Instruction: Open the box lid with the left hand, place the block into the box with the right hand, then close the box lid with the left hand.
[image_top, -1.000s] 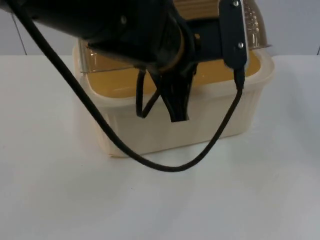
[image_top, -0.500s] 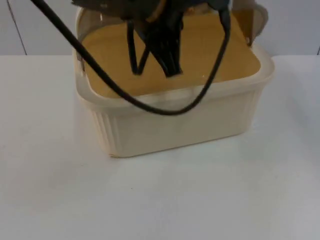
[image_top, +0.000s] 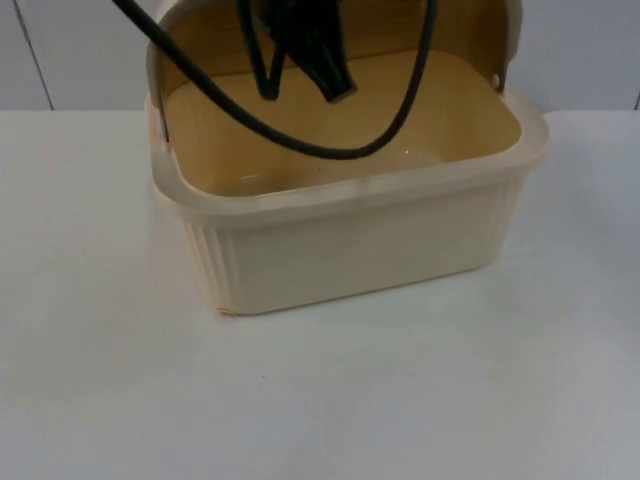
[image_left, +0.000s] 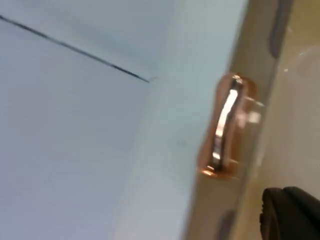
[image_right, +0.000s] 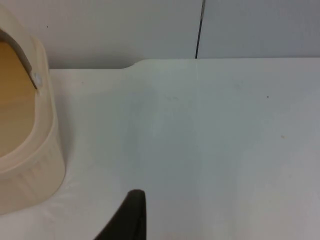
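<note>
A cream plastic box (image_top: 350, 250) stands in the middle of the white table. Its lid (image_top: 420, 25) is swung up at the back, so the tan inside (image_top: 300, 140) lies open with nothing showing in it. My left gripper (image_top: 335, 85) hangs above the box's back half, just in front of the raised lid. In the left wrist view a copper-coloured fitting (image_left: 227, 127) on the lid's rim sits close to my left gripper (image_left: 290, 212). My right gripper (image_right: 127, 217) waits over the table, to the right of the box's corner (image_right: 30, 150).
Bare white table (image_top: 320, 400) spreads in front of the box and to both sides. The grey partition wall (image_right: 125, 30) closes off the table behind the box. The table's back edge (image_right: 165, 61) runs along it.
My left gripper has risen and moved back. The lid has swung with it from partly raised over the box to upright at the back, uncovering the inside.
</note>
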